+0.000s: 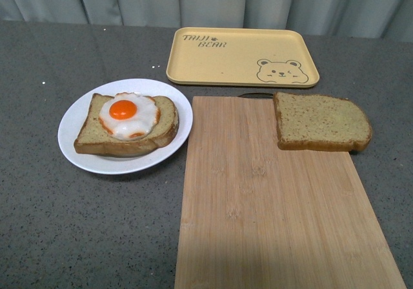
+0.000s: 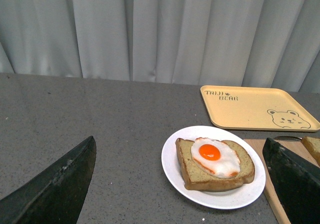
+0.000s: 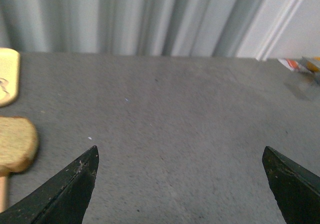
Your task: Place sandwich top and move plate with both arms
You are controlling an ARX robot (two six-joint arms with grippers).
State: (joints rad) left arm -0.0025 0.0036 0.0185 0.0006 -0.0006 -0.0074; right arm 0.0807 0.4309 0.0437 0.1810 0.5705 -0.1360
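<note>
The left pincer is released: its two black fingers stand wide apart with bare grey surface and the plate in view between them. It is held well above the surface and aimed across it toward the pale curtain, well short of the plate. Both arms appear only in their own wrist views.

The plate, round and white, sits on the left part of the surface. It carries a bread slice topped with a fried egg, yolk up. The plate's right rim lies just beside the left edge of a wooden cutting board; whether they touch cannot be told. Behind the board, nearer the curtain, lies a yellow tray with a bear drawing.

The sandwich top lies flat on the board's far right corner, its rounded end overhanging the board's right edge. It is well apart from the plate.

The right pincer is likewise released, its fingers spread wide over bare surface. It is also raised and pointed toward the curtain. The sandwich top shows at the edge of its view, outside the spread of the fingers and untouched.
</note>
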